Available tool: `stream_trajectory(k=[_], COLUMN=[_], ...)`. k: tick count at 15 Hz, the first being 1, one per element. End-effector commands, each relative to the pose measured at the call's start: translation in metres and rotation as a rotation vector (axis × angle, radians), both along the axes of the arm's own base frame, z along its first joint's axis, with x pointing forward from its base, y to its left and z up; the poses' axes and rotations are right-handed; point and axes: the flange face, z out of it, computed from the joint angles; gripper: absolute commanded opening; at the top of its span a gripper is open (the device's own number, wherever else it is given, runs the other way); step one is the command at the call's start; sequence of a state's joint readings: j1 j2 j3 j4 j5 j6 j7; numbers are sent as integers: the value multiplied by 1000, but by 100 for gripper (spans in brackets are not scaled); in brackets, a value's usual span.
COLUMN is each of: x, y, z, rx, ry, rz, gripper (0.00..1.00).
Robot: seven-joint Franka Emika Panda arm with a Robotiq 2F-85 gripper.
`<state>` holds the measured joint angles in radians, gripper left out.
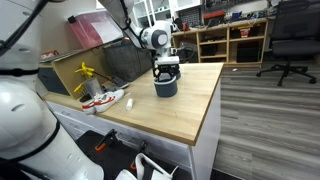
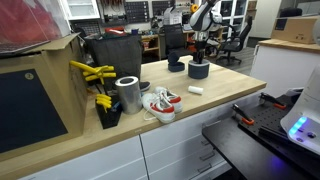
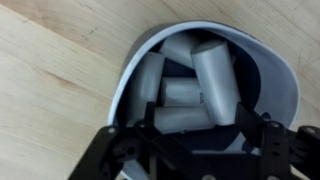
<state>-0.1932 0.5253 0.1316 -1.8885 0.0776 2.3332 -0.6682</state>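
1. Red-and-white shoe [image 2: 160, 103] lies nearest on the worktop [image 2: 215, 105], beside a metal can [image 2: 127, 93].
2. Farther back, a white piece [image 2: 196, 90] lies loose.
3. Beyond it stands the dark cup [image 2: 198, 70], holding white cylinders [image 3: 215, 75]; the end effector [image 3: 195, 140] hangs just above them, fingers apart.

Dark round cup [image 1: 166, 87], upright on wood table [image 1: 190, 110], w/ white cylinders [image 3: 186, 92] piled inside

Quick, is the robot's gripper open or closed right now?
Gripper: looks open, right above the bowl of white tubes.
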Motion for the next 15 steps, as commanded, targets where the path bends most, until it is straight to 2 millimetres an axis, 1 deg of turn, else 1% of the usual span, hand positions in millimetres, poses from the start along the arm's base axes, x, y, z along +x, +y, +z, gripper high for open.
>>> stream_trajectory(k=[1,5,7,10,13,14,15], x=[10,13,12,6,2,1,0], y=[2,10,13,21,31,34,36], z=[-7,-8,-6,0,3,1,1], rx=[3,11,19,26,25,19,13], ry=[6,7,16,32,40,45,50], rz=[35,44,54,101,171,194,214], gripper=[83,82,82,84,89,84,82])
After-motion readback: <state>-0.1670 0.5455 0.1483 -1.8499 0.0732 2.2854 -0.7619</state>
